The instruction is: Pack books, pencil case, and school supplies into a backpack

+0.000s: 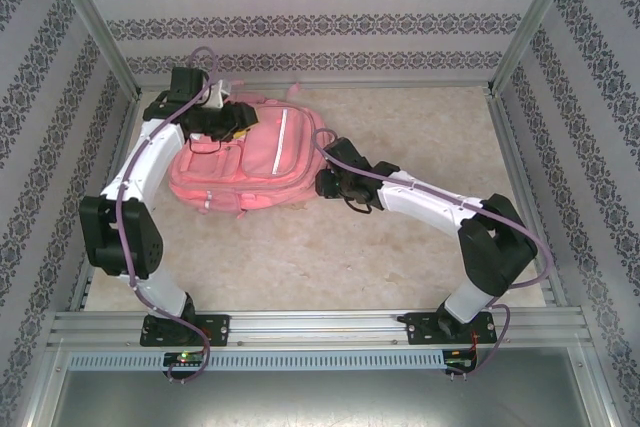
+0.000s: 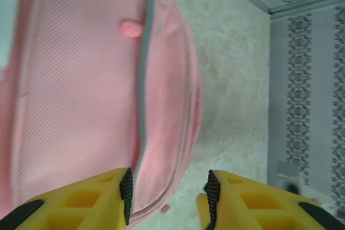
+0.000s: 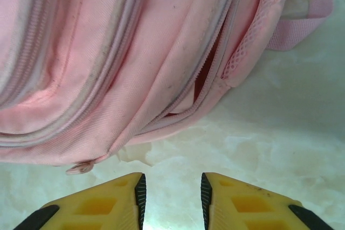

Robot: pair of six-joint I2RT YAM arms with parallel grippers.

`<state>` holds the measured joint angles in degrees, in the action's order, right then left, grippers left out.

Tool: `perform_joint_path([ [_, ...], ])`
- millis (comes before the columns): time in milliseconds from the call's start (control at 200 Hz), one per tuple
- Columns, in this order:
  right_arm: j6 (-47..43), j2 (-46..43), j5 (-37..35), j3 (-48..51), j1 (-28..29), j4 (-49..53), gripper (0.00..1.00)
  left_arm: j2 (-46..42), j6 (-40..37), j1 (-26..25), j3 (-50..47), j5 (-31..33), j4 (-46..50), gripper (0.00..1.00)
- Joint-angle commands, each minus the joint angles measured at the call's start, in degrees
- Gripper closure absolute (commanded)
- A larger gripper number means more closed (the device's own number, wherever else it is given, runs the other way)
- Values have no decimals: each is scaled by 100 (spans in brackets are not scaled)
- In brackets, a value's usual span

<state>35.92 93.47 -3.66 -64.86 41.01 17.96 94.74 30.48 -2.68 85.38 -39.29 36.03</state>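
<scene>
Pink backpack [image 1: 262,165] on marbled tabletop [image 1: 400,262]; left pincer [image 2: 168,197], right pincer [image 3: 172,197] both ajar, empty.

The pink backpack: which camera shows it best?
The top external view: nearly the whole backpack shows, lying on the table. The left wrist view gives a blurred close-up of its striped front; the right wrist shows its zippered side and a strap loop.
</scene>
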Motion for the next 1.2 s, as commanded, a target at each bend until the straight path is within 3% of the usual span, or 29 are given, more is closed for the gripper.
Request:
perform_joint_path([
  [0,43,-115,-52,20,112,-92,63,-650,175,251,-576,727,244,57],
  [190,-13,45,-116,-169,564,-131,60,-1643,818,739,-2007,1570,336,56],
  [315,-76,249,-161,-376,859,-124,59,-2196,1145,1016,-2818,1702,303,55],
  [570,-42,678,-94,-777,1203,-91,59,-2314,2135,1059,-4292,1000,-993,56],
  [874,-48,907,41,-971,1408,-84,58,-2135,2176,1059,-4545,877,-1436,56],
  [1194,255,1348,249,-1403,1719,-130,46,-1741,2155,1059,-4677,678,-1864,58],
])
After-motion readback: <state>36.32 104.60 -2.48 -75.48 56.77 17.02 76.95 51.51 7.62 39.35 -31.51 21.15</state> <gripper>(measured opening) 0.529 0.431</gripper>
